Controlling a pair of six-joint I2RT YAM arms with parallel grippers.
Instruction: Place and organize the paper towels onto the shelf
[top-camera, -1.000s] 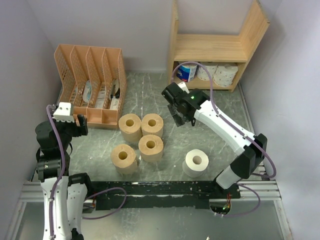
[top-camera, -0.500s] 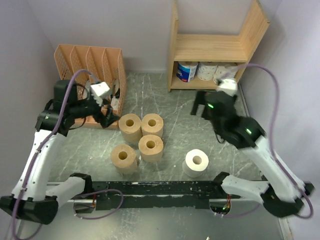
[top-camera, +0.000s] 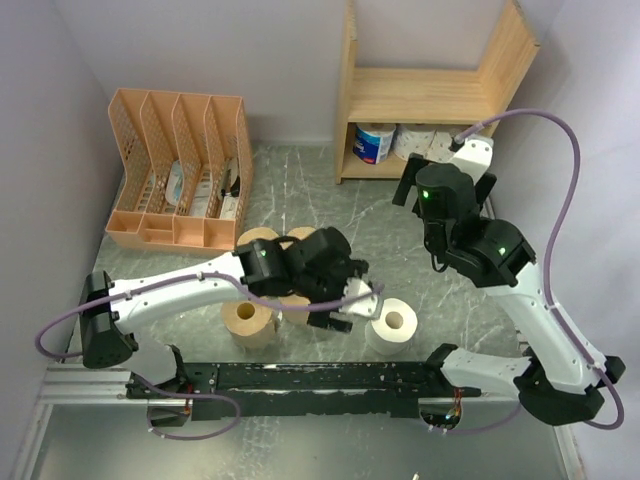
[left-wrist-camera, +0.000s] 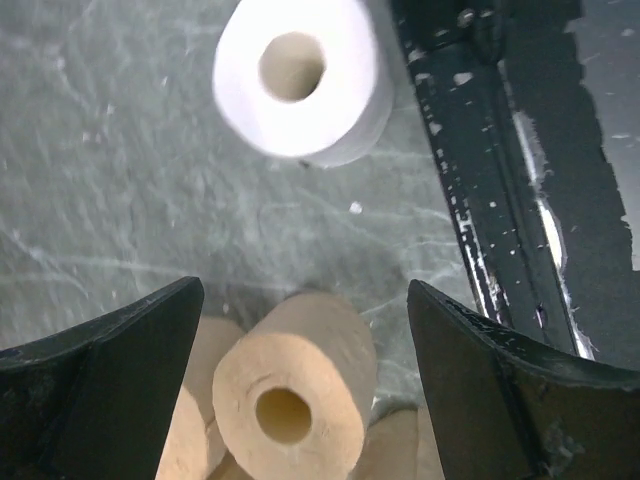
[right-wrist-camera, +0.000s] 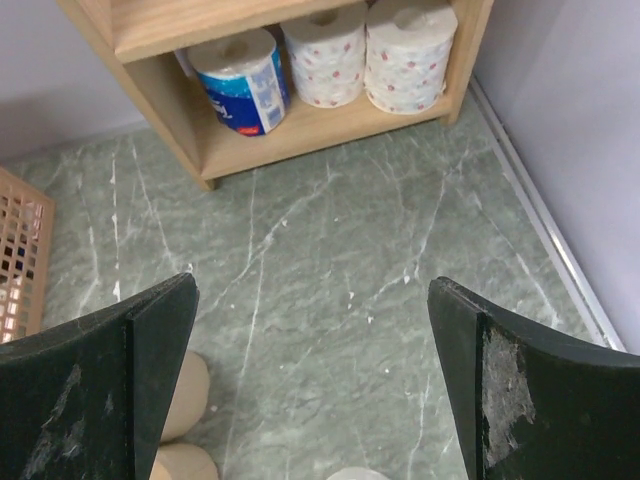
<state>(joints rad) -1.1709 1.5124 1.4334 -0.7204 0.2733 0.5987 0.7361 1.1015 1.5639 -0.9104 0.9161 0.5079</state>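
Observation:
Four tan rolls stand in a cluster mid-floor; one (top-camera: 249, 317) shows whole and the left arm covers part of the rest. A white roll (top-camera: 393, 325) stands alone to their right. My left gripper (top-camera: 356, 297) is open and empty above the cluster's right side. In the left wrist view a tan roll (left-wrist-camera: 290, 398) lies below the open gripper (left-wrist-camera: 305, 290), with the white roll (left-wrist-camera: 300, 75) beyond. The wooden shelf (top-camera: 425, 95) holds a blue-marked roll (right-wrist-camera: 238, 68) and two white rolls (right-wrist-camera: 325, 55) on its lower tier. My right gripper (right-wrist-camera: 312, 290) is open and empty, high above the floor.
An orange-pink file organizer (top-camera: 180, 170) stands at the back left. The black base rail (top-camera: 330, 380) runs along the near edge, close to the white roll. Side walls close in left and right. The shelf's upper tier (top-camera: 420, 100) is bare wood.
My left arm has swung from the organizer down and right, over the tan rolls toward the white roll. My right arm has drawn back a little toward the shelf.

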